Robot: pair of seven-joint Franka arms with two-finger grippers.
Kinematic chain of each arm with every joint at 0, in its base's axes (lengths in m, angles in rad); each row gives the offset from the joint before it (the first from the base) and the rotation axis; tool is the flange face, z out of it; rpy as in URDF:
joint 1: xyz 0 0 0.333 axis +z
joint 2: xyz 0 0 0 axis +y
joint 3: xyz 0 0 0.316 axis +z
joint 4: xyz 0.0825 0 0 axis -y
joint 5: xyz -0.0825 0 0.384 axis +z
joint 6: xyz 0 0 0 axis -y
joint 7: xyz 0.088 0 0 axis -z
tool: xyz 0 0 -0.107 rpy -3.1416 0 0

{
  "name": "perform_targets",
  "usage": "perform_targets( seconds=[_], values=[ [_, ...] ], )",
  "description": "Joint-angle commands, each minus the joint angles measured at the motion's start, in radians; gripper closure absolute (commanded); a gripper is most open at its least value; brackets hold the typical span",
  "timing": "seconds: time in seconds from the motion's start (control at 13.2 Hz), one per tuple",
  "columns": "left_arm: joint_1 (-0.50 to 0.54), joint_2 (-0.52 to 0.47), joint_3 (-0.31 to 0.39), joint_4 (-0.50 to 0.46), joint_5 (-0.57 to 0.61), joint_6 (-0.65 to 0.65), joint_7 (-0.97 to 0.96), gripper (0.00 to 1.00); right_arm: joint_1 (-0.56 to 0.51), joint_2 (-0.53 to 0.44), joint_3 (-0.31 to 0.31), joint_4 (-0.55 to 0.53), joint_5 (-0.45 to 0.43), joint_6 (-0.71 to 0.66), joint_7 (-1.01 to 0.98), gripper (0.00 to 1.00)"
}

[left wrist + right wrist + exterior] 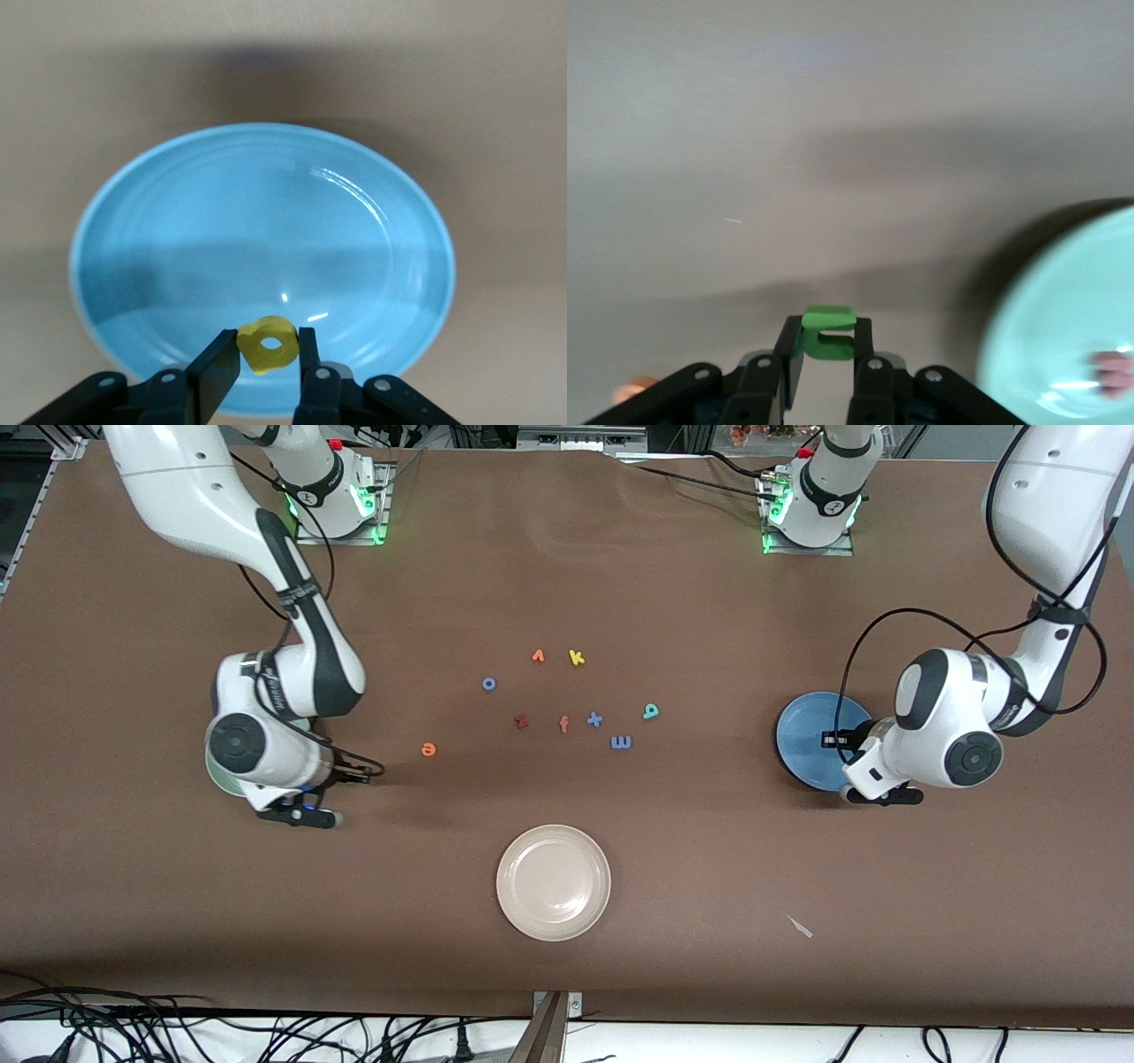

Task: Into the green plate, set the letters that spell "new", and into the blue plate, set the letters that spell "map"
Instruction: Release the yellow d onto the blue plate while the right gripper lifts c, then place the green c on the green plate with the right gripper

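Only the wrist views showed the grips: the left gripper [268,356] had its jaws clamped on the yellow p [266,343] over the blue plate [177,230]; the right gripper [827,356] pinched the green n [828,332] beside the green plate [1063,336], where a salmon letter [1109,367] lay.

**Even overhead light, soft shadows, blurred right wrist view**

Front view: bright and sharp; the brown table [709,886] carries soft arm shadows. Left wrist view: white glare arcs on the round medium-blue shallow plate [177,230]. Right wrist view: the round pale mint-green plate [1063,310] is smeared, with broad diffuse shadows.
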Motion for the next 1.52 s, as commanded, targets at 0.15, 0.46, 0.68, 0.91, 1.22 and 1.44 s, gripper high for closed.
perform_targets(
  seconds=[0.15, 0.46, 0.68, 0.91, 1.22, 1.44],
  values=[
    [0.004, 0.019, -0.013, 0.002, 0.032, 0.003, -0.004, 0.00, -0.003, -0.201, -0.106, -0.314, 0.002, 0.138, -0.271, 0.94],
    [-0.001, -0.061, -0.127, 0.006, 0.003, -0.055, -0.144, 0.02, -0.006, -0.183, -0.147, -0.389, 0.011, 0.267, -0.365, 0.10],
    [-0.007, -0.055, -0.258, 0.000, -0.004, -0.035, -0.359, 0.02, 0.005, -0.183, -0.140, -0.305, 0.012, 0.145, -0.286, 0.00],
    [-0.071, -0.035, -0.306, -0.020, -0.002, 0.133, -0.530, 0.02, 0.014, -0.159, -0.066, -0.244, 0.014, 0.108, -0.108, 0.00],
    [-0.177, -0.007, -0.299, -0.108, 0.012, 0.337, -0.679, 0.10, 0.016, -0.126, 0.049, -0.228, 0.014, 0.179, 0.143, 0.00],
    [-0.222, 0.026, -0.296, -0.139, 0.016, 0.399, -0.739, 0.19, 0.017, -0.093, 0.118, -0.216, 0.014, 0.242, 0.294, 0.00]
  ],
)
